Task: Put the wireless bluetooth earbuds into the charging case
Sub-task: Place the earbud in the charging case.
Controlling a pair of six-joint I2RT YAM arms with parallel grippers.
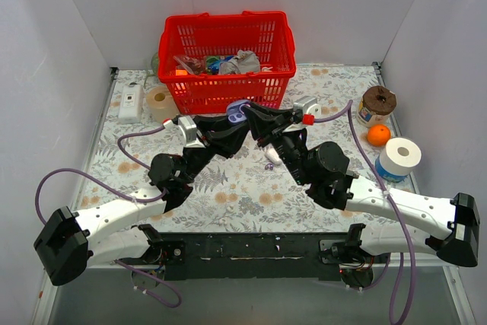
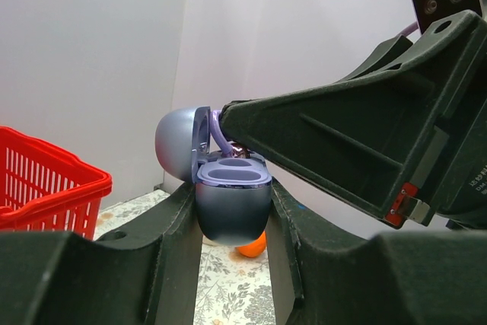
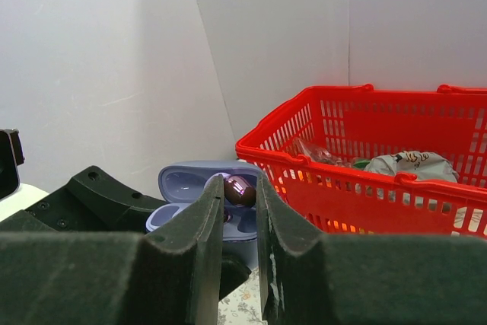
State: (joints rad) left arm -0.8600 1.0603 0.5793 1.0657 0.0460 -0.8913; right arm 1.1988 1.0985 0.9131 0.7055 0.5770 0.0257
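Charging case (image 2: 228,218), lid open, held off the table (image 1: 243,197), clamped in my left gripper (image 2: 233,195). Right gripper (image 3: 239,205) pinches one earbud (image 3: 240,190) just over the case's hollow. Risk as I judge it: bud tilted against its well, so release drops it.

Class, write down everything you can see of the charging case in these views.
The charging case is a small, glossy, lavender-blue rounded shell, looking like plastic. Its hinged lid stands open, showing a paler rim and hollows inside. It is held off the table, upright, pinched in the left tool, near the red basket. The right tool holds a purple earbud at its opening.
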